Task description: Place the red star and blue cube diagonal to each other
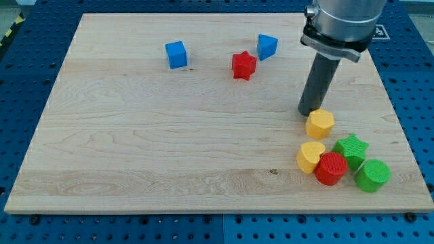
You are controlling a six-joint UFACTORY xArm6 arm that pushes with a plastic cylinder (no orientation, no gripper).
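The red star [243,65] lies near the board's top middle. The blue cube [176,54] lies to its left, about a hundred pixels away and a little higher. A blue triangular block [266,47] sits just up and right of the red star, close to it. My tip [310,112] rests on the board at the view's right, well right of and below the red star, just above and left of a yellow hexagon block [320,124], nearly touching it.
A cluster sits at the lower right: a yellow heart [310,156], a red cylinder [330,168], a green star [352,149] and a green cylinder [372,175]. The wooden board [135,149] lies on a blue perforated table.
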